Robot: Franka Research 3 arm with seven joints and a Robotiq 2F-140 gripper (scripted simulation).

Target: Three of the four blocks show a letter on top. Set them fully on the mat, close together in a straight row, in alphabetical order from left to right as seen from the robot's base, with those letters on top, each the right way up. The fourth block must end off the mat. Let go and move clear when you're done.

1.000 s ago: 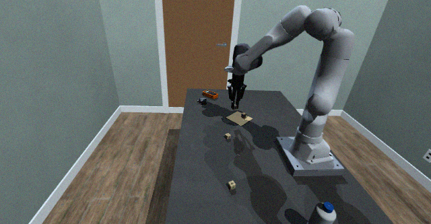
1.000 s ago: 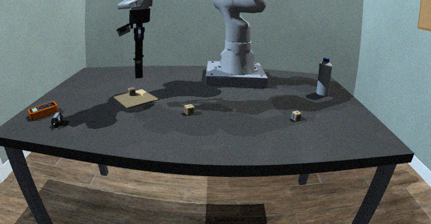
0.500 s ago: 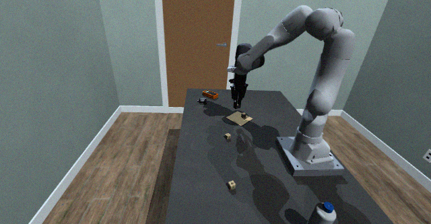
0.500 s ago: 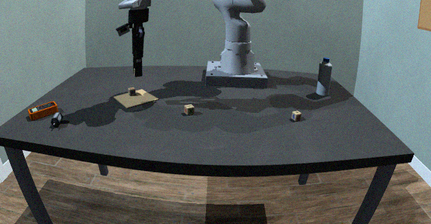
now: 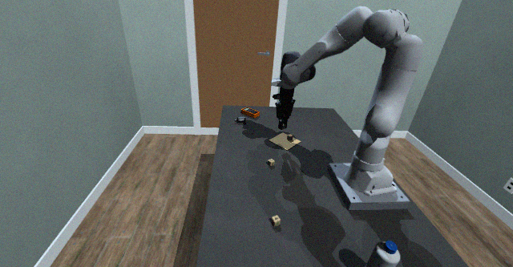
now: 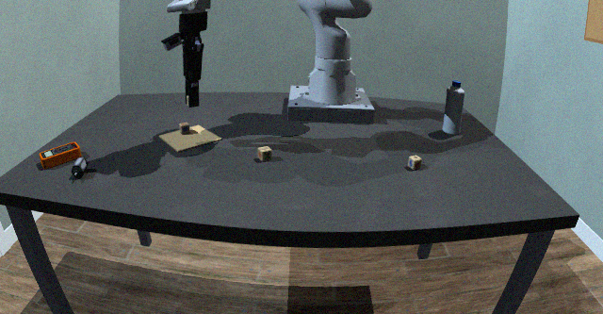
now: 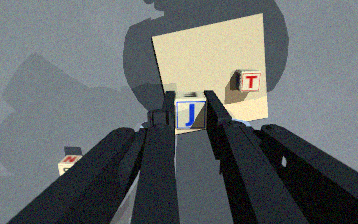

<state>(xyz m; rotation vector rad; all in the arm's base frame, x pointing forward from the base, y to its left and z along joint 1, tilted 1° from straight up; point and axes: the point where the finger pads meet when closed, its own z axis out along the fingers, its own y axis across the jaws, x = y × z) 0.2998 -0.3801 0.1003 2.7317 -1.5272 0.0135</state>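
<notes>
Wrist view shows the hand (image 5: 283, 127) (image 6: 192, 105) (image 7: 189, 105) nearly closed, its fingers clamped on the J block (image 6: 187, 101) (image 7: 190, 115), whose blue J faces that camera upright. The grip holds the block aloft, well clear of the table (image 5: 240, 187) (image 6: 306, 191) (image 7: 40, 105). Lower than the hand is the tan mat (image 5: 280, 140) (image 6: 188, 140) (image 7: 205, 60), with the T block (image 5: 289, 137) (image 6: 184, 128) (image 7: 250, 81) on it, to the right of the fingers in the wrist picture, its red T upright there. The N block (image 5: 271, 162) (image 6: 265, 154) (image 7: 70, 162) sits on the table, off the mat, down and left of the fingertips in that same picture. Farthest of the blocks from the hand is another block (image 5: 276, 220) (image 6: 415, 162), also on the table; I can't tell its top marking
</notes>
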